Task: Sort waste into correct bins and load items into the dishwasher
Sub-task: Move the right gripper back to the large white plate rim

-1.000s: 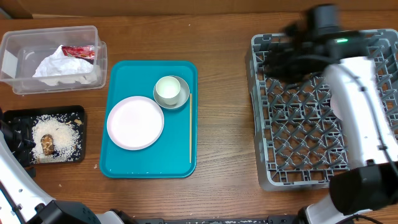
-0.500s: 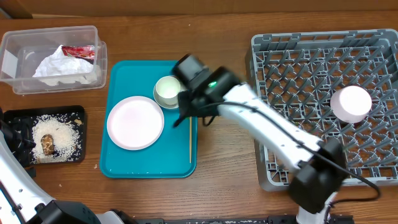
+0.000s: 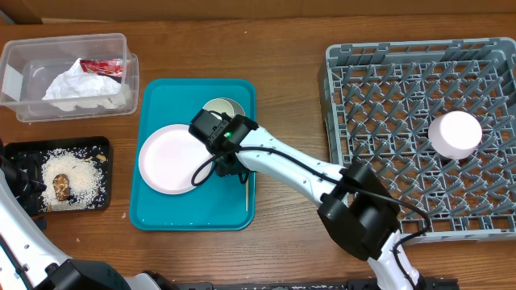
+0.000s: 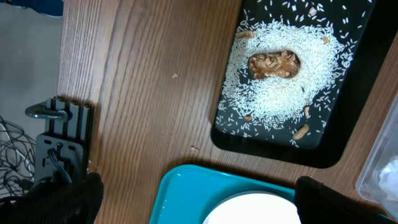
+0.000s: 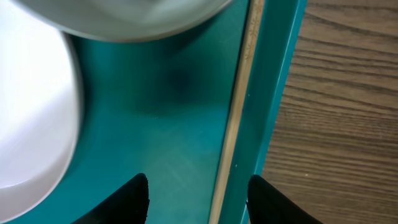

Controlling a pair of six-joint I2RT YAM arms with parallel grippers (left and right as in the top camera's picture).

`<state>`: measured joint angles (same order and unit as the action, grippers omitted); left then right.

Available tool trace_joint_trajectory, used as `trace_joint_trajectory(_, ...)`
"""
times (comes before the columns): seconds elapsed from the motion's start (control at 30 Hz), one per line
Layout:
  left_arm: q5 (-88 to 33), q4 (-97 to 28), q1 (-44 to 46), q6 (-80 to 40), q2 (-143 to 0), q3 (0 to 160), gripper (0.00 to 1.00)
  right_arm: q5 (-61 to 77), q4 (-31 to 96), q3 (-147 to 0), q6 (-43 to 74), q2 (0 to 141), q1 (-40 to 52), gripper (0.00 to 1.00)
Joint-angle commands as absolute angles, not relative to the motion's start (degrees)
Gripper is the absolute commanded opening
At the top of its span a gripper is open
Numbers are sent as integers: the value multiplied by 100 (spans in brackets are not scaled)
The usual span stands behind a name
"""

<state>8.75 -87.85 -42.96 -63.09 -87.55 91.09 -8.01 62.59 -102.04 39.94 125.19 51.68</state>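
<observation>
Stick lies flat on the teal tray, hard against its side wall. Right gripper: jaws apart, straddling it, nothing clamped. Risk: outer finger lands on the wall and blocks closing, or the thin stick rolls out of the pinch. Bowl close by, could get knocked.

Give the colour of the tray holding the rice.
Black. The tray shows best in the left wrist view.
</observation>
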Motion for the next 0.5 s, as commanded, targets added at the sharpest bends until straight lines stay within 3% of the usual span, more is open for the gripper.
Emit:
trace_joint_trajectory(0.0, 897, -8799, -4311, -6410, -8768, 9085, 100, -1007, 6233, -10237, 4095, 12731, 5142, 53)
trace_joint_trajectory(0.47, 897, -8796, -4311, -6410, -8768, 9085, 100, -1004, 6198, -10232, 4143, 12936, 5142, 49)
